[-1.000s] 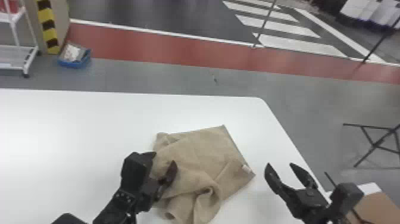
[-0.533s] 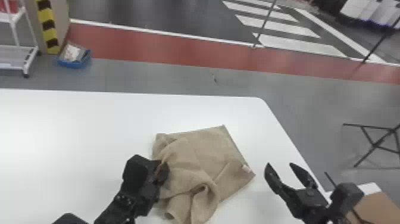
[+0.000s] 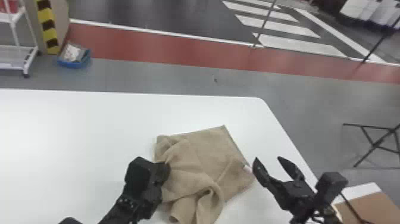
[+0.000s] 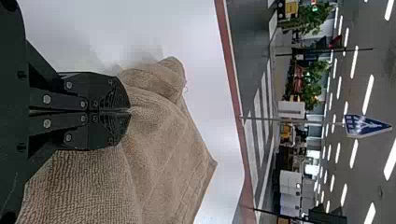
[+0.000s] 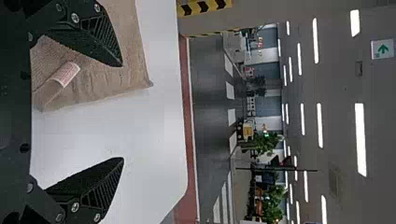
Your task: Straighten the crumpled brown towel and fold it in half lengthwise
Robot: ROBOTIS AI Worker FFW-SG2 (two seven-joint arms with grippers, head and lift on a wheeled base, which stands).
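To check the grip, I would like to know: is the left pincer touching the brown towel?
Touching. The left wrist view shows it: the left pincer is shut, its tips on a raised fold of the brown towel, the cloth gathering at them.

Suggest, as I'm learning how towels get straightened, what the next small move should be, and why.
I'd probably have the left gripper lift slightly and draw the brown towel toward the robot's left: its fingers are closed with cloth at their tips, and the towel's near part lies bunched in folds. The right gripper is open and empty.
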